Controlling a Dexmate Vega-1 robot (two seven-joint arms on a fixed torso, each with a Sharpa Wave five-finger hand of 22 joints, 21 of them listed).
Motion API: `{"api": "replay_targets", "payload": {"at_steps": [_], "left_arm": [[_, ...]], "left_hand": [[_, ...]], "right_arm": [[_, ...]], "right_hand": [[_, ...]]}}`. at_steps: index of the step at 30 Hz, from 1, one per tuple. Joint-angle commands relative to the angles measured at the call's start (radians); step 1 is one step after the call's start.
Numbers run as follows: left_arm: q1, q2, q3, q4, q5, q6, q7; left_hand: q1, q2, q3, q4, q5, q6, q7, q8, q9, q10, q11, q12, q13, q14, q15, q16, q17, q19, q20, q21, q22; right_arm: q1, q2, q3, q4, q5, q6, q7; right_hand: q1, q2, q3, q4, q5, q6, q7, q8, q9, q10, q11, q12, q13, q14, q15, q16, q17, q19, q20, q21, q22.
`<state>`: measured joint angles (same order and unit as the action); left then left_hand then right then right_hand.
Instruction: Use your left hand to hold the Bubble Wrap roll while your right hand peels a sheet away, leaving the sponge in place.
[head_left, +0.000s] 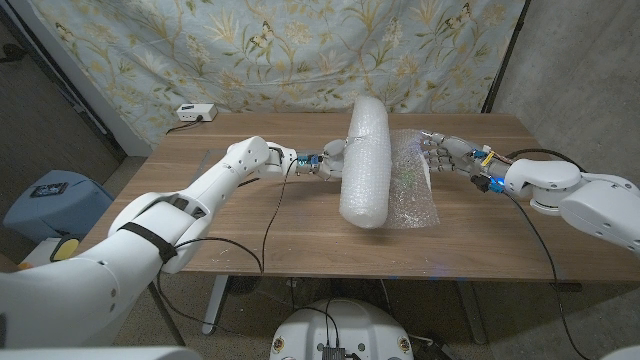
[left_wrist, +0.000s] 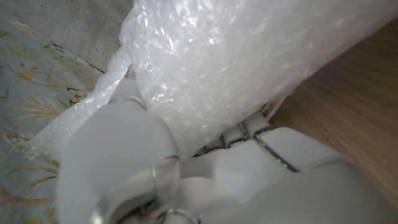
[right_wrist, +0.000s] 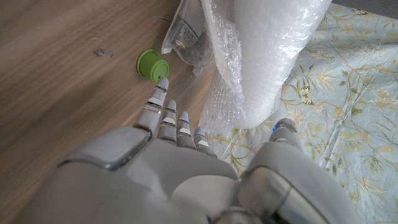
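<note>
Left hand (head_left: 330, 160) apparently grips roll (head_left: 365, 160).

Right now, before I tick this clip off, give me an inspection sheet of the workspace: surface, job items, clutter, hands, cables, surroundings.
Surface: wooden table, bare wood across the near side.
Job's things: Bubble Wrap roll lies front to back at mid-table; a loose sheet spreads from it toward the robot's right. Sponge: nothing seen.
Clutter: small green cup lying on the table, beside a clear packet, in the right wrist view.
Hands: left hand presses against the roll's side; right hand is open at the sheet's edge, fingers spread, holding nothing.
Cables: black cables hang along both forearms.
Surroundings: floral cloth behind the table; white box at the far left corner.
</note>
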<state>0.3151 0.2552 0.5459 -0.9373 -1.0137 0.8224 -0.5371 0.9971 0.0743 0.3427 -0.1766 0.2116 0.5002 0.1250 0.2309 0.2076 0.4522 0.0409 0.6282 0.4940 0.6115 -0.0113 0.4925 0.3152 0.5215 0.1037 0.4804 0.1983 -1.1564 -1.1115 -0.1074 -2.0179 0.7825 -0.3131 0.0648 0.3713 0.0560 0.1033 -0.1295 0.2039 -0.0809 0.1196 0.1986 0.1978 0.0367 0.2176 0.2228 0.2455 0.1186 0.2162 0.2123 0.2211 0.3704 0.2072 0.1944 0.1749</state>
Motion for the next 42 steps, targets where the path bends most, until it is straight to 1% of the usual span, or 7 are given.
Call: {"api": "replay_targets", "payload": {"at_steps": [1, 11, 17, 20, 24, 35, 42], "left_arm": [[-0.011, -0.011, -0.003, 0.028, 0.018, -0.014, -0.021], [-0.025, -0.027, 0.005, 0.06, 0.037, -0.024, -0.051], [-0.033, -0.037, 0.008, 0.074, 0.045, -0.026, -0.065], [-0.036, -0.042, 0.008, 0.083, 0.048, -0.027, -0.072], [-0.039, -0.049, 0.009, 0.093, 0.052, -0.029, -0.079], [-0.045, -0.07, 0.01, 0.119, 0.066, -0.04, -0.092], [-0.045, -0.082, 0.008, 0.124, 0.071, -0.043, -0.093]], "left_hand": [[0.013, 0.036, 0.034, 0.022, 0.006, 0.012, 0.0, 0.006, 0.005, 0.033, -0.026, 0.002, 0.006, 0.02, -0.017, 0.005, 0.001, 0.005, 0.003, 0.006, 0.001], [0.012, 0.039, 0.035, 0.022, 0.006, 0.015, 0.0, 0.006, 0.008, 0.029, -0.022, -0.003, 0.008, 0.019, -0.018, 0.006, 0.002, 0.005, 0.004, 0.007, 0.002], [0.012, 0.039, 0.037, 0.022, 0.007, 0.017, -0.001, 0.007, 0.009, 0.031, -0.024, -0.005, 0.01, 0.02, -0.017, 0.005, 0.001, 0.005, 0.005, 0.008, 0.002], [0.014, 0.042, 0.039, 0.021, 0.007, 0.017, -0.001, 0.006, 0.01, 0.031, -0.022, -0.006, 0.01, 0.02, -0.017, 0.006, 0.002, 0.005, 0.005, 0.008, 0.002], [0.014, 0.041, 0.04, 0.021, 0.007, 0.02, -0.002, 0.007, 0.01, 0.033, -0.021, -0.007, 0.011, 0.022, -0.018, 0.007, 0.002, 0.006, 0.005, 0.009, 0.002], [0.012, 0.042, 0.041, 0.021, 0.007, 0.029, -0.006, 0.009, 0.013, 0.04, -0.024, -0.009, 0.014, 0.029, -0.021, 0.01, 0.002, 0.011, 0.005, 0.011, 0.002], [0.015, 0.043, 0.044, 0.019, 0.008, 0.041, -0.01, 0.013, 0.015, 0.051, -0.026, -0.008, 0.016, 0.037, -0.023, 0.014, 0.003, 0.016, 0.004, 0.014, 0.002]], "right_arm": [[0.054, -0.035, -0.046, -0.016, 0.009, -0.057, 0.019], [0.099, -0.06, -0.088, -0.03, 0.009, -0.102, 0.035], [0.133, -0.071, -0.118, -0.029, -0.008, -0.115, 0.053], [0.149, -0.075, -0.132, -0.028, -0.017, -0.119, 0.059], [0.164, -0.074, -0.145, -0.029, -0.021, -0.132, 0.058], [0.22, -0.09, -0.194, -0.043, -0.059, -0.185, 0.07], [0.232, -0.105, -0.202, -0.056, -0.074, -0.201, 0.072]], "right_hand": [[0.002, 0.002, -0.006, -0.002, 0.006, -0.008, 0.09, 0.002, 0.004, 0.006, 0.005, 0.004, 0.005, -0.001, 0.001, 0.002, 0.003, 0.008, 0.005, 0.003, 0.001], [0.018, 0.006, -0.02, -0.003, 0.008, -0.006, 0.09, 0.003, 0.006, 0.021, 0.005, 0.016, 0.028, 0.02, 0.001, 0.004, 0.01, 0.031, 0.005, 0.004, 0.002], [0.037, 0.005, -0.037, -0.002, 0.015, -0.007, 0.09, 0.004, 0.008, 0.028, 0.005, 0.023, 0.055, 0.04, 0.001, 0.008, 0.021, 0.055, 0.005, 0.006, 0.004], [0.067, 0.009, -0.05, -0.002, 0.017, 0.001, 0.09, 0.004, 0.011, 0.034, 0.004, 0.032, 0.088, 0.065, 0.0, 0.013, 0.038, 0.078, 0.005, 0.008, 0.006], [0.083, 0.016, -0.066, 0.001, 0.018, 0.015, 0.091, 0.002, 0.012, 0.041, 0.004, 0.047, 0.134, 0.085, -0.001, 0.015, 0.063, 0.109, 0.003, 0.009, 0.005], [0.105, 0.026, -0.09, 0.003, 0.024, 0.026, 0.093, -0.001, 0.013, 0.052, 0.004, 0.084, 0.228, 0.115, -0.002, 0.015, 0.114, 0.151, 0.002, 0.012, 0.006], [0.163, 0.028, -0.108, 0.002, 0.031, 0.051, 0.095, 0.001, 0.019, 0.054, 0.003, 0.145, 0.33, 0.167, -0.005, 0.023, 0.202, 0.194, 0.003, 0.015, 0.009]]}}
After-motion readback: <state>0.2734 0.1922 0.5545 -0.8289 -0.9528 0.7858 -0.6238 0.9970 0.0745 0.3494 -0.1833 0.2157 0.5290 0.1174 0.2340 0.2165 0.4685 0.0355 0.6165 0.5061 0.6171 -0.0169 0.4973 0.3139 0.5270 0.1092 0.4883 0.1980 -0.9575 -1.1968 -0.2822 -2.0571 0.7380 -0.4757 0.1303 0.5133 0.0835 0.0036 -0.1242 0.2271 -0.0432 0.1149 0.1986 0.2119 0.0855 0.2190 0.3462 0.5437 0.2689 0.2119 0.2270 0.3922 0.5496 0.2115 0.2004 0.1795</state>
